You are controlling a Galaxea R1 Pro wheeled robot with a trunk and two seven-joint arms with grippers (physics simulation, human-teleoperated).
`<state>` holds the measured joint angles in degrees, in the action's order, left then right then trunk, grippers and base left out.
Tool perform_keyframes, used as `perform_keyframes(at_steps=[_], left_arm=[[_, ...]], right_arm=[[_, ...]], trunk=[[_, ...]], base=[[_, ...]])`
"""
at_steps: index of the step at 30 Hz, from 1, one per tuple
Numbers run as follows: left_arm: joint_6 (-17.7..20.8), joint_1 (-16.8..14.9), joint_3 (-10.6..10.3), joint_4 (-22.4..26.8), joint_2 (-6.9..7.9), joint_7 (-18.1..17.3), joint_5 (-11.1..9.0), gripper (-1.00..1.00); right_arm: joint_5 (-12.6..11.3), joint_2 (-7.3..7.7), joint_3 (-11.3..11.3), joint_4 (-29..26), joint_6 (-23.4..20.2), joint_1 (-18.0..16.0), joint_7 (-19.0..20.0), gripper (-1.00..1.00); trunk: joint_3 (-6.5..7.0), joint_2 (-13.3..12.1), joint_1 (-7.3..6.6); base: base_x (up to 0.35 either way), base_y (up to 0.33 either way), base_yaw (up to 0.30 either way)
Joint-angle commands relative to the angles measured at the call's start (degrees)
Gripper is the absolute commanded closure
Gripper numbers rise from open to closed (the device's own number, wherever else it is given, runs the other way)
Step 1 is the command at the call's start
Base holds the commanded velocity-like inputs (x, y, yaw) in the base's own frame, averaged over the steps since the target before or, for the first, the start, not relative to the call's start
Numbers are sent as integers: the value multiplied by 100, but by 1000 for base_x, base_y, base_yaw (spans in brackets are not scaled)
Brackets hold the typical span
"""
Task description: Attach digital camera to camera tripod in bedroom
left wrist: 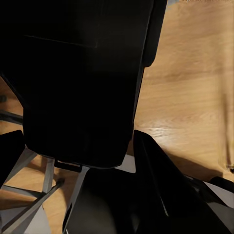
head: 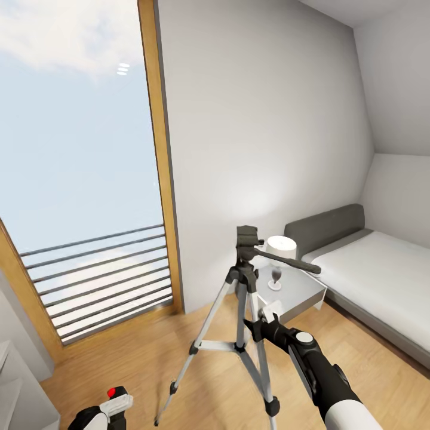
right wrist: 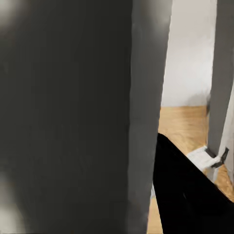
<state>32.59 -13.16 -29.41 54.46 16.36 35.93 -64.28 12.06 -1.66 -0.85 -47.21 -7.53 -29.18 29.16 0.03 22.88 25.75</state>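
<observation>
- On the wood plank floor (head: 358, 346), between the tall window (head: 77, 179) and the bed (head: 382, 275): camera tripod (head: 242, 334), upright, legs spread, head bare.
- Behind it: grey nightstand (head: 298, 292) with a white lamp (head: 281, 247), touching the bed's head end.
- Right pincer (head: 263, 325): closed around a tripod leg.
- Left pincer (head: 110, 406): near the floor's front edge, clamped on the digital camera (left wrist: 83, 73), red spot upward.

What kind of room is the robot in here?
Most likely a bedroom: a low grey-framed bed with a white mattress, a small grey nightstand beside it, and a tall wood-framed window over a light wood plank floor.
</observation>
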Motion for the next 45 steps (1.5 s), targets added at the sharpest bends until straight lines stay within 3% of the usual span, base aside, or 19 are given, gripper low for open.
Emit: perform_keyframes(at_steps=[1, 20, 23, 28, 31, 33, 34, 37, 39, 43, 44, 45], left_arm=[[8, -4, -22, 8, 7, 47, -32, 100], [15, -8, 23, 112, 32, 71, -28, 100], [87, -27, 222, 440, 40, 77, -25, 100], [881, -211, 826, 1262, 52, 80, -24, 100], [1679, -584, 1422, 1730, 14, 86, -23, 100], [2038, -880, 1690, 1901, -20, 88, -25, 100], [2442, -1527, 1925, 2046, -65, 89, -69, 100], [2537, -1961, 1974, 2067, -81, 89, -103, 100], [2588, -2514, 1998, 2047, -135, 89, -131, 100], [2616, -3082, 2005, 1958, -275, 89, -141, 100], [2626, -3743, 2004, 1671, -566, 90, -147, 100], [2628, -3970, 2002, 1535, -687, 90, -147, 100]], right_arm=[[45, -2, -11, -8, -29, 0, 19, 100], [18, 48, -31, 273, 2, 0, 14, 100], [17, 131, -25, 368, 106, 0, -7, 100], [16, 186, -21, 412, 235, 0, -21, 100], [16, 196, -21, 419, 262, 0, -23, 100], [17, 198, -22, 421, 270, 0, -24, 100], [24, 200, -27, 421, 276, 0, -29, 100], [30, 201, -28, 422, 278, 0, -27, 100], [32, 201, -29, 423, 278, 0, -25, 100], [36, 201, -29, 423, 279, 0, -24, 100], [40, 201, -29, 422, 279, 0, -30, 100], [41, 201, -29, 423, 279, 0, -34, 100]], trunk=[[-3, 4, 3], [-3, 4, 3], [-3, 4, 3], [-3, 4, 3], [-3, 4, 3], [-3, 4, 3], [-3, 4, 3], [-3, 4, 3], [-3, 4, 3], [-3, 4, 3], [-3, 4, 3], [-3, 4, 3]], base=[[0, 0, 0], [0, 0, 0], [0, 0, 0], [0, 0, 0], [0, 0, 0], [0, 0, 0], [0, 0, 0], [0, 0, 0], [0, 0, 0], [0, 0, 0], [0, 0, 0], [0, 0, 0]])
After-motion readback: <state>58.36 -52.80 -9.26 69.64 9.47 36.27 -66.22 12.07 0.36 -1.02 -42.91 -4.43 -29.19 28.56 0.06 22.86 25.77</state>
